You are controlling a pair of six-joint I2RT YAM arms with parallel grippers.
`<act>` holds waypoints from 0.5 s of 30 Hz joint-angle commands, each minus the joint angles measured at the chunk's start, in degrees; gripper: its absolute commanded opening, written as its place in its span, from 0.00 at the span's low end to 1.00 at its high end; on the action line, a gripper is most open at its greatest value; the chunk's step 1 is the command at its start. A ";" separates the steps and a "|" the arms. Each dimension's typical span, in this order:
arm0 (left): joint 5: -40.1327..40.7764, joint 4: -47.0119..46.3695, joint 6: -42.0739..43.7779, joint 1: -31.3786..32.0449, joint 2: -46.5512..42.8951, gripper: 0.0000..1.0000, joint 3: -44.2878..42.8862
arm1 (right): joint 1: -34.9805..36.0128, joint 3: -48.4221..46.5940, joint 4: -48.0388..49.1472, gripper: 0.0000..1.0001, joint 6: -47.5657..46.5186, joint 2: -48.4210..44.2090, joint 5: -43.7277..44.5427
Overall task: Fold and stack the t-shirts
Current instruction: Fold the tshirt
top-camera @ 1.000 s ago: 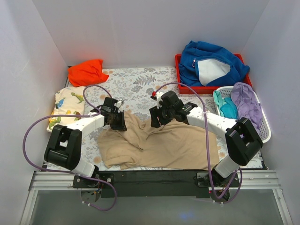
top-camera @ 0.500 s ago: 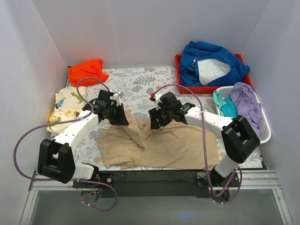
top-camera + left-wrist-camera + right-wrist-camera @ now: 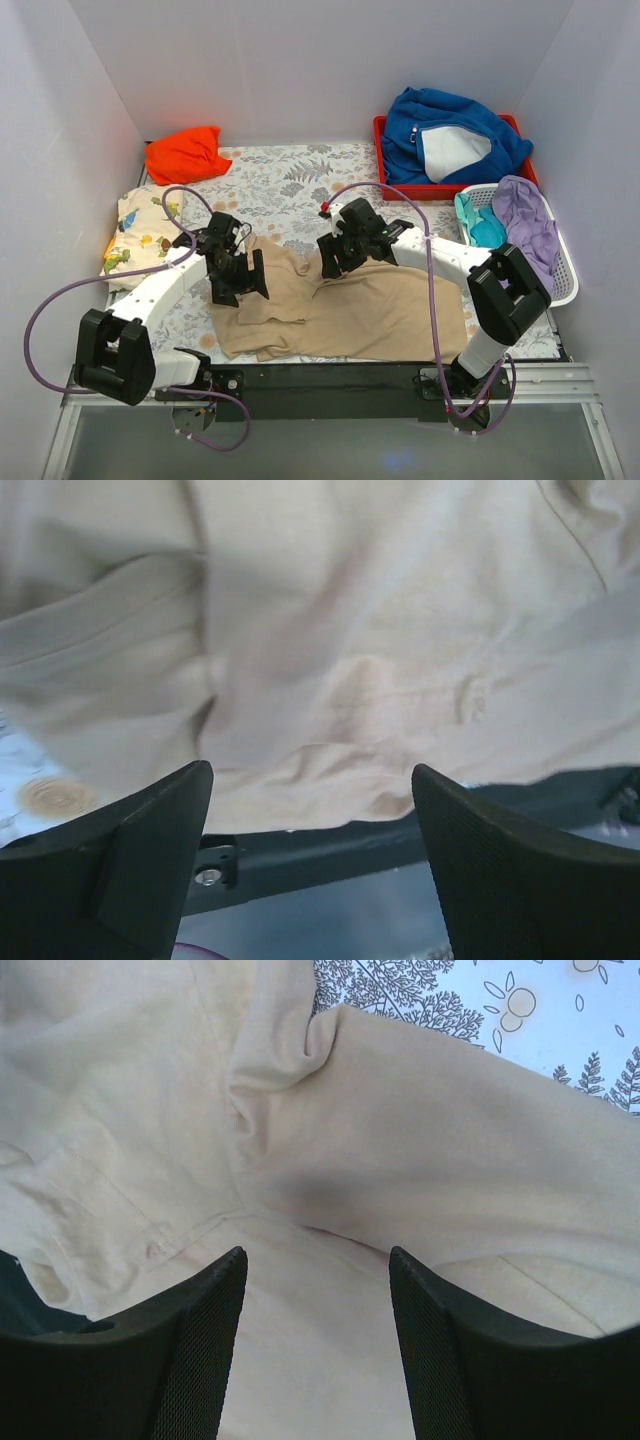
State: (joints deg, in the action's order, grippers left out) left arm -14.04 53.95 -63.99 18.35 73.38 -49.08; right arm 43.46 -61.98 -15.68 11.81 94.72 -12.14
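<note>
The tan t-shirt [image 3: 350, 310] lies crumpled across the near middle of the table, with folds bunched at its left side. My left gripper [image 3: 238, 278] stands open over its left part; in the left wrist view the gripper [image 3: 312, 865] has nothing between its fingers and the tan cloth [image 3: 330, 640] lies beyond them. My right gripper [image 3: 335, 257] is open at the shirt's far edge, and in the right wrist view the gripper [image 3: 318, 1350] has its fingers spread over a fold of the tan cloth [image 3: 400, 1150]. The orange t-shirt [image 3: 183, 153] sits bunched at the far left. The dinosaur-print t-shirt [image 3: 145, 232] lies folded at the left edge.
A red tray [image 3: 440, 188] at the far right holds the blue fleece [image 3: 450, 135]. Beside it, a white basket [image 3: 560, 280] holds purple and teal clothes. White walls close in the leaf-patterned table [image 3: 290, 180] on three sides. A black rail [image 3: 320, 378] runs along the near edge.
My left gripper was shut on the tan shirt's left part; it has opened, let the cloth go and moved toward the near edge. The right gripper has hardly moved.
</note>
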 commanded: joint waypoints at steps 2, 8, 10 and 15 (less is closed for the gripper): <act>13.77 3.18 -4.22 0.20 -4.48 0.80 -4.00 | -0.22 -1.13 -0.40 0.65 -0.65 0.20 0.63; 0.12 -10.50 -2.81 0.20 -0.38 0.81 -5.50 | -0.66 -2.00 0.39 0.65 -0.39 -0.59 2.30; -4.04 -14.21 -3.42 0.20 2.97 0.81 -4.45 | -1.27 -2.36 0.30 0.65 -0.39 0.11 2.30; -8.37 -23.80 -4.74 0.20 14.82 0.81 -5.14 | -3.11 -2.62 0.30 0.65 -0.74 2.31 3.00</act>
State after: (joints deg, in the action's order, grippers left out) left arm -17.91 37.54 -67.66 18.35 83.85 -53.36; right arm 41.60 -62.33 -16.19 11.79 95.55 -10.17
